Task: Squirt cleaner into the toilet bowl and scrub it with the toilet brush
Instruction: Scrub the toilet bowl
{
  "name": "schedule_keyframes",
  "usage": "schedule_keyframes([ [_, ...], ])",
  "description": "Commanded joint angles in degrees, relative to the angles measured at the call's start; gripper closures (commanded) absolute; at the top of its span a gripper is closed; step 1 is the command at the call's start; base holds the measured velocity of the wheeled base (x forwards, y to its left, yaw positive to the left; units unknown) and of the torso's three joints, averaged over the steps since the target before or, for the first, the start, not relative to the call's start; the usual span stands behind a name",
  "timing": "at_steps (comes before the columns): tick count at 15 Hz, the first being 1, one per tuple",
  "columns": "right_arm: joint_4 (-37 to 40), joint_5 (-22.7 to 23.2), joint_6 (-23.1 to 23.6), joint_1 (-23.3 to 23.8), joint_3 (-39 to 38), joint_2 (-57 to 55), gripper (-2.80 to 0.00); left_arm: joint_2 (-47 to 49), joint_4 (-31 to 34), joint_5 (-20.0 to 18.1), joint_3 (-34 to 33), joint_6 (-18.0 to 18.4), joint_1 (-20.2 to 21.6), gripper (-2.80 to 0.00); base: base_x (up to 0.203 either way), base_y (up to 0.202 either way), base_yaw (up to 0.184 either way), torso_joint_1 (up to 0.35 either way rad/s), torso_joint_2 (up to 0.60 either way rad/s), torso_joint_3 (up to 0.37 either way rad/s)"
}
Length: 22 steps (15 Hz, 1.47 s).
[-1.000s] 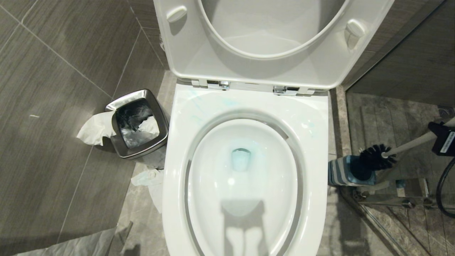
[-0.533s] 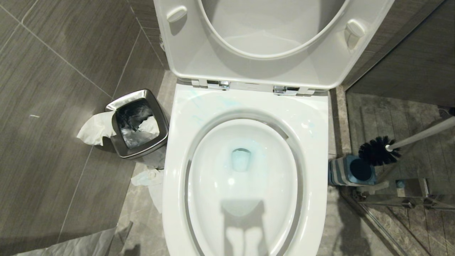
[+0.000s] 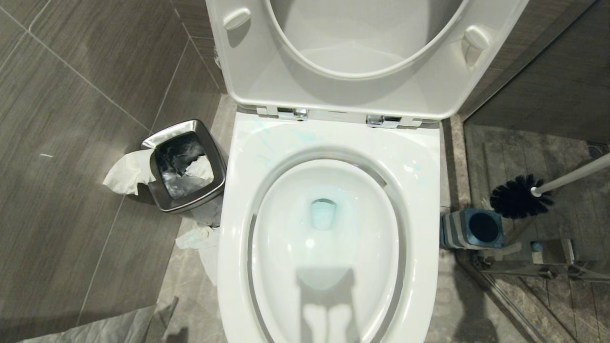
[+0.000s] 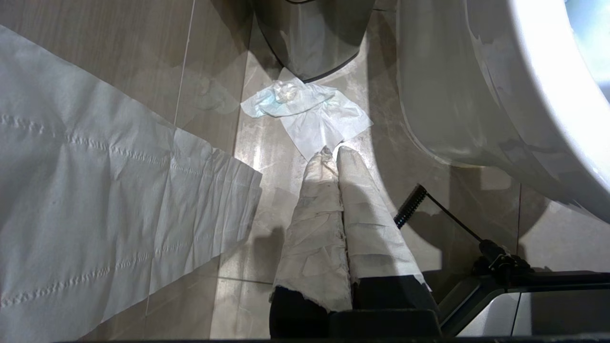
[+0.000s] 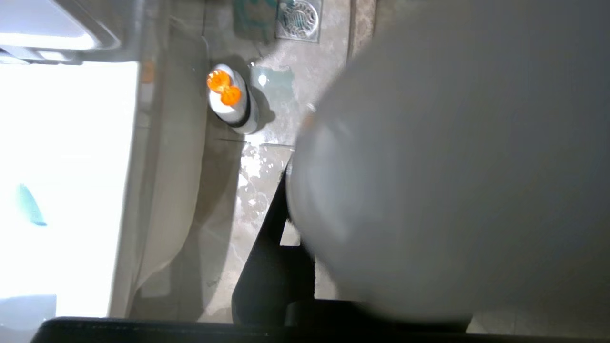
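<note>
Right gripper [image 5: 286, 267]: treat it as grasping the toilet brush [image 3: 567, 178]. In the right wrist view the rounded white end of the handle sits directly in front of the camera and covers most of the fingers; you see only one dark finger beside it. This gripper is outside the head view, off its right edge.

Follow the handle inward from that edge. It slopes down to the left and ends in the black bristle head [image 3: 522, 196]. The head hangs in the air, above and just to the right of the grey-ribbed, blue-topped holder [image 3: 472, 229], and does not touch it. The holder stands on the floor just beside the right side of the toilet bowl [image 3: 238, 228].

The seat and lid [image 3: 362, 90] are raised at the far side. The cleaner [image 3: 323, 214] shows as pale teal water at the bottom of the bowl, with faint teal streaks on the far left of the rim.

Past the handle, the right wrist view shows a white bottle with an orange cap [image 5: 233, 100] standing on the floor, and a floor drain [image 5: 298, 16] beyond it.

Left gripper [image 4: 332, 155]: clenched and empty, its tape-wrapped fingers pressed together. It hangs low at the left of the toilet, over a crumpled tissue [image 4: 305, 114] and beside a long sheet of paper [image 4: 95, 200]. The steel waste bin [image 3: 183, 164] stands farther back on the left.
</note>
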<state>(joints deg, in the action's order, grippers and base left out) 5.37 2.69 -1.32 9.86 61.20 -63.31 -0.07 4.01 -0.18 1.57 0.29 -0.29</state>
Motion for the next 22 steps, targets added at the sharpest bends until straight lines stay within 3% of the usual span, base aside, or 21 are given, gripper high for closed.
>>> schedule_keyframes([
  [1,0.1,0.0,0.0,-0.3,1.2,0.3,0.0,0.1,0.0,0.0,0.0,0.0,0.0,0.0,0.0,0.0,0.0,0.0,0.0,0.0],
  [11,2.5,0.3,0.5,-0.3,1.4,1.9,0.0,0.1,0.0,0.1,-0.2,0.1,0.0,0.0,0.0,0.0,0.0,0.001,0.0,0.006],
  [18,4.4,0.6,-0.3,-0.3,1.7,3.9,0.0,0.1,0.0,-0.1,0.0,0.6,0.0,0.0,0.0,0.0,0.0,0.003,0.0,0.181],
  [22,8.3,0.4,-0.8,-0.3,6.0,3.0,0.0,0.1,0.0,-0.1,0.0,0.7,0.0,0.0,0.0,0.0,0.0,0.002,0.0,0.203],
])
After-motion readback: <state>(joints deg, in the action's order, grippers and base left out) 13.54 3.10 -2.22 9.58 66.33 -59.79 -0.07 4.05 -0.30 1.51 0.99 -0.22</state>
